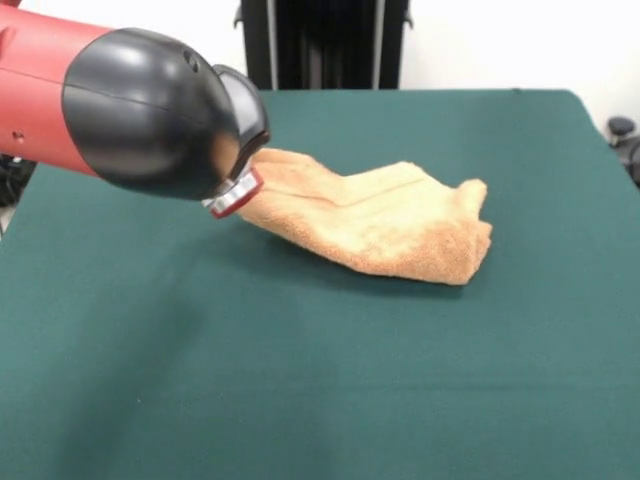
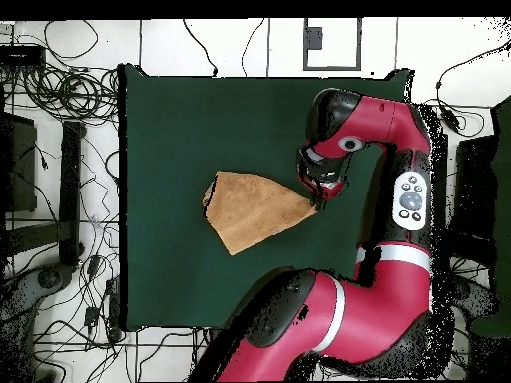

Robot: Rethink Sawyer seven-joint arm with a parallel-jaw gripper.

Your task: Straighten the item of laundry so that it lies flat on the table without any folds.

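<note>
The towel (image 1: 370,220) lies near the middle of the desk (image 1: 300,380), bunched into a rough wedge with a fold line running along its top and a thick, rolled end on the side farthest from the hand (image 2: 315,202). One pointed corner of the cloth runs right up to the hand, and in the front view that corner seems raised a little off the desk, which suggests the hand has it pinched and is holding it up so the cloth can be drawn out. The arm's bulky black wrist hides the tips in the front view, but the hand is closed on the corner. The rest of the towel trails away from the hand, still doubled over itself. By my reading the flattening is barely under way: the folds remain.
</note>
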